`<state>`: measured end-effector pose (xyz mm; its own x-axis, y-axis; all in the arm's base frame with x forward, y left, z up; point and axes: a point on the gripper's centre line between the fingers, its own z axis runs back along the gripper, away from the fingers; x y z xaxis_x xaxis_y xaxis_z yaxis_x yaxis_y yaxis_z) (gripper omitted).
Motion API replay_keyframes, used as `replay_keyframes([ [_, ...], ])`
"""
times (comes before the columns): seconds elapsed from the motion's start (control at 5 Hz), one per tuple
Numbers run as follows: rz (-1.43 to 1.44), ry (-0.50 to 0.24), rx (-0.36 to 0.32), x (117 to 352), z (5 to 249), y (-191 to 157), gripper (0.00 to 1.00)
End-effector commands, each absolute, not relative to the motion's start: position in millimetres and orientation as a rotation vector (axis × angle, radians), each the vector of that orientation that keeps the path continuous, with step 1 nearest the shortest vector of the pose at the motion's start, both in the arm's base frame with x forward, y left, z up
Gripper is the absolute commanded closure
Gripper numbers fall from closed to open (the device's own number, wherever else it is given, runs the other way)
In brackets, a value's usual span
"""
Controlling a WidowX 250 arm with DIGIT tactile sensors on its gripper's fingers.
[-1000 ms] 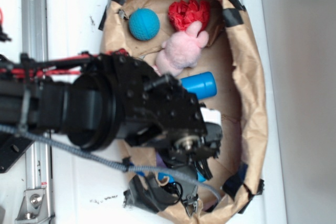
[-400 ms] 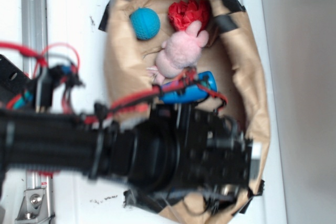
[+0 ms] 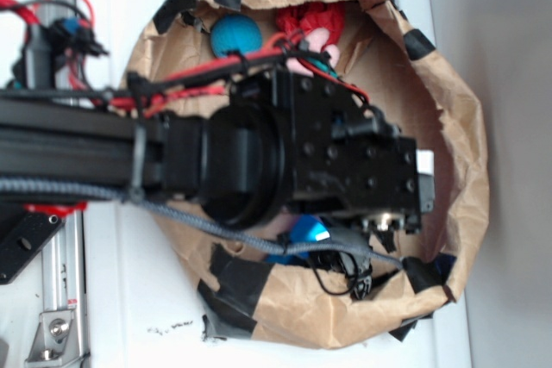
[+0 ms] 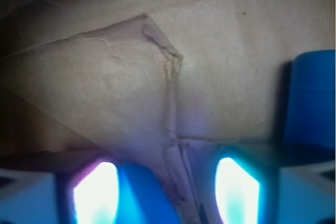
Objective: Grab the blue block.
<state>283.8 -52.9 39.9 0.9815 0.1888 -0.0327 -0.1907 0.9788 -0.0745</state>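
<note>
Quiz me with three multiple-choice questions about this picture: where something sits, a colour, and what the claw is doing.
1. Where is the teal ball?
A. On the white surface outside the paper
B. Inside the paper nest, near its top rim, left of the red object
C. Clamped in the claw

2. What colour is the crumpled paper wall?
A. Green
B. White
C. Brown

3. What state is the claw in?
A. Open
B. Shut on the ball
C. Shut on a pink toy

Answers:
1 B: the exterior view shows the ball inside the rim, beside the red object.
2 C: the wall is brown paper patched with black tape.
3 A: the wrist view shows the fingers apart, with bare paper between them.
</note>
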Motion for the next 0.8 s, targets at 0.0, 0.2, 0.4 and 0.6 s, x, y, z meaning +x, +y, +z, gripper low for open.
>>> replay_keyframes([
  [0.0, 0.189, -0.061, -0.118, 282, 69, -61, 0.00],
  [0.2, 0.199, -0.071, -0.121, 274, 77, -65, 0.00],
  [0.4, 0.316, -0.160, -0.195, 264, 84, -60, 0.00],
  [0.6, 0.424, -0.198, -0.153, 248, 111, -64, 0.00],
])
